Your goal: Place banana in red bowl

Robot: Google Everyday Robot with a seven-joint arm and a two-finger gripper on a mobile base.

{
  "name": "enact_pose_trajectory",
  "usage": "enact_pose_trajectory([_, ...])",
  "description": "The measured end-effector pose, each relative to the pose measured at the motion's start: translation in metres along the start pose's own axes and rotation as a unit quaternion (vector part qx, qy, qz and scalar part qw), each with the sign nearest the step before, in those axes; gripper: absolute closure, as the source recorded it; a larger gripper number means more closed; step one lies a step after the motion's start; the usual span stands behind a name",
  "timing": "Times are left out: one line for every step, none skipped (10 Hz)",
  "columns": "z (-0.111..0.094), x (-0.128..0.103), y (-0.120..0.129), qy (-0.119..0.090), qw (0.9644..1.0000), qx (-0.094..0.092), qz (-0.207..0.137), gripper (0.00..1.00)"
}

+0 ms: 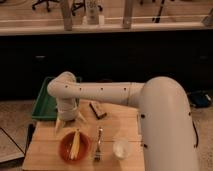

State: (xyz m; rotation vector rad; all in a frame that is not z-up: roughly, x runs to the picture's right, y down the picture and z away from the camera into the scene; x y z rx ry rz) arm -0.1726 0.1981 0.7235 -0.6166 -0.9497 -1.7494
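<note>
The pale-yellow banana (pixel 75 144) lies inside the round orange-red bowl (pixel 64 150), which sits at the front left of the wooden table (pixel 50 132). My gripper (pixel 69 121) hangs just above the far rim of the bowl, at the end of the white arm that reaches in from the right. Its fingers (pixel 80 118) are spread apart and hold nothing. The banana is apart from the gripper, resting in the bowl.
A silver fork (pixel 98 144) lies right of the bowl, and a small translucent white cup (pixel 121 148) stands right of the fork. A tan bar with a dark edge lies behind them. A green tray (pixel 44 102) sits at the back left.
</note>
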Motion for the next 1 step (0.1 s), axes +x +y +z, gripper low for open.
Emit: enact_pose_trajectory([0.0000,0.0000,0.0000,0.000,1.0000,0.000,0.000,0.20])
